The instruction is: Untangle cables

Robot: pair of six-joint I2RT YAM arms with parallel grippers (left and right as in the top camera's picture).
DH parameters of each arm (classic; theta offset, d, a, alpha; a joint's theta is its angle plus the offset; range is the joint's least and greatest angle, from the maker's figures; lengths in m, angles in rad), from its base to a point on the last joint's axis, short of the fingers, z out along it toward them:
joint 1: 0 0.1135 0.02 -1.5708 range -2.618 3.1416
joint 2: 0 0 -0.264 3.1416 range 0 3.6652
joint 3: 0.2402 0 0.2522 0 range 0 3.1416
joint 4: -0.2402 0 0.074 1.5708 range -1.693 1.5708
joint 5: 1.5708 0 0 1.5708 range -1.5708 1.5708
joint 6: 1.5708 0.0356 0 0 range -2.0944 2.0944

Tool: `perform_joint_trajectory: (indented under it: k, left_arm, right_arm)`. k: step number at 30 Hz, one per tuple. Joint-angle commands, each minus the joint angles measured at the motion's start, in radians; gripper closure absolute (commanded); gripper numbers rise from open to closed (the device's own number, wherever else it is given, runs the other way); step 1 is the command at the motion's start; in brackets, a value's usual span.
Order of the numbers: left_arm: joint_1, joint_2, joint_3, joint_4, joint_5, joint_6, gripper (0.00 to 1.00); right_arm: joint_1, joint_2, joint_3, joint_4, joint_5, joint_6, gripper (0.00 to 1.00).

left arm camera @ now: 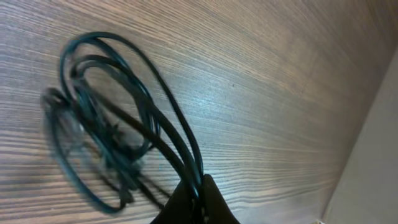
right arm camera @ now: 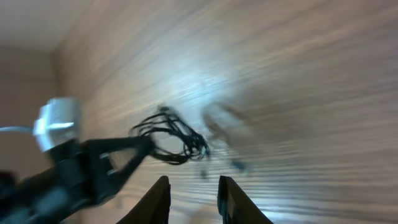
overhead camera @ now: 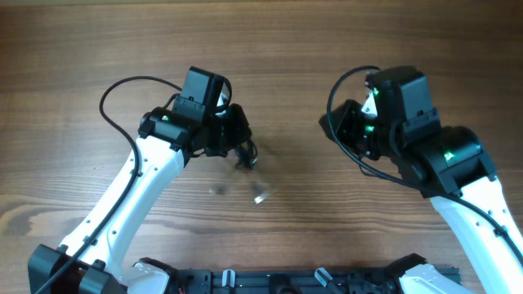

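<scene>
Left claw clenched on the cables — a dark looped tangle over the wooden bench. Right claw, parted and empty, hovered well right of the cables.

The table is brown wood with fine straight grain, smooth, with a soft sheen that is brightest toward twelve o'clock in the right wrist view. The cables have a dark, slightly glossy, plastic-looking jacket. The arm links are smooth, glossy white plastic, and their housings are matt black. At six o'clock in the right wrist view, the right fingers look matt black.
</scene>
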Motion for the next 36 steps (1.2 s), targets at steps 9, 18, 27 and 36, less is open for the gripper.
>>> perform_joint_trajectory:
  k: [9, 18, 27, 36]
  left_arm:
    - [0.003, 0.006, -0.010, 0.250, 0.436, 0.115, 0.96]
    - [0.003, 0.006, -0.010, 0.350, 0.634, 0.115, 0.96]
    - [0.003, 0.005, -0.010, 0.417, 0.764, 0.083, 0.96]
    - [0.003, 0.005, -0.010, 0.446, 0.734, 0.065, 0.96]
  right_arm:
    - [0.000, 0.044, 0.021, -0.010, -0.069, -0.110, 0.24]
    - [0.000, 0.184, 0.021, -0.045, -0.071, -0.150, 0.24]
    - [0.000, 0.259, 0.021, -0.032, -0.079, -0.148, 0.37]
    - [0.000, 0.287, 0.022, -0.031, -0.122, -0.149, 0.96]
